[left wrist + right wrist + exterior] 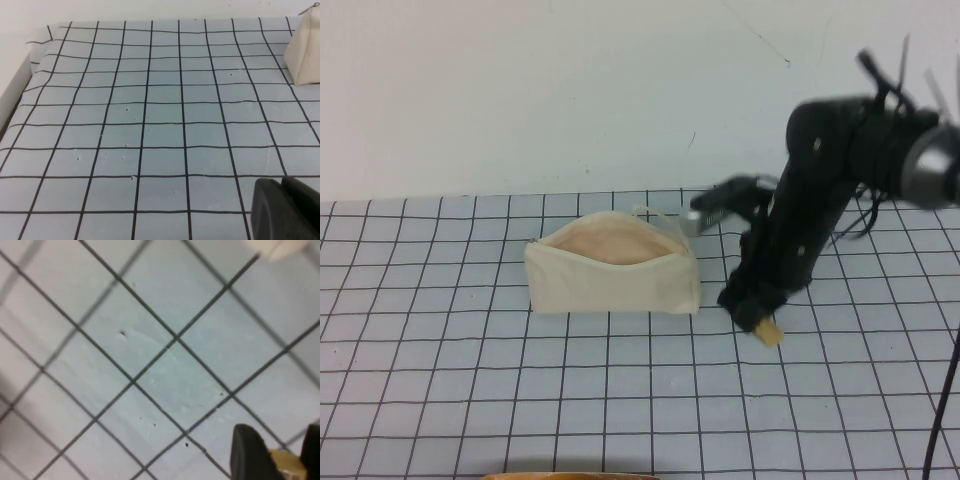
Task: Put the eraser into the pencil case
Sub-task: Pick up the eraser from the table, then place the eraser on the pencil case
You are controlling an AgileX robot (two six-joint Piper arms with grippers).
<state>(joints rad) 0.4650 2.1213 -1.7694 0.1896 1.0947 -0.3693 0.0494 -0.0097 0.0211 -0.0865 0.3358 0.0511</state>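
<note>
The tabletop (440, 400) is covered with a pale grey-blue sheet with a black grid. At its near edge, a thin tan strip (570, 476) is just visible; what it is cannot be told.

The left gripper (285, 210) shows only in the left wrist view, as a dark rounded piece above bare grid squares, well apart from the pencil case (612, 264). Only a corner of the case appears in that view. Whether its jaws are open or clenched, I cannot tell.

The right gripper (760, 322) is low, just to the right of the pencil case and a little nearer than it, with its tips close to the tabletop. Its jaws are clenched on the eraser (768, 331), a small tan block which sticks out under the dark fingers (250, 455). In the right wrist view the eraser sits between the two dark fingers, above the grid.

The pencil case stands on the tabletop, its mouth open upward and its pinkish lining visible. The small zipper pull (648, 212) is at its far left end. Behind the case and the right arm (820, 190), the grid ends at a plain white wall (520, 90).
</note>
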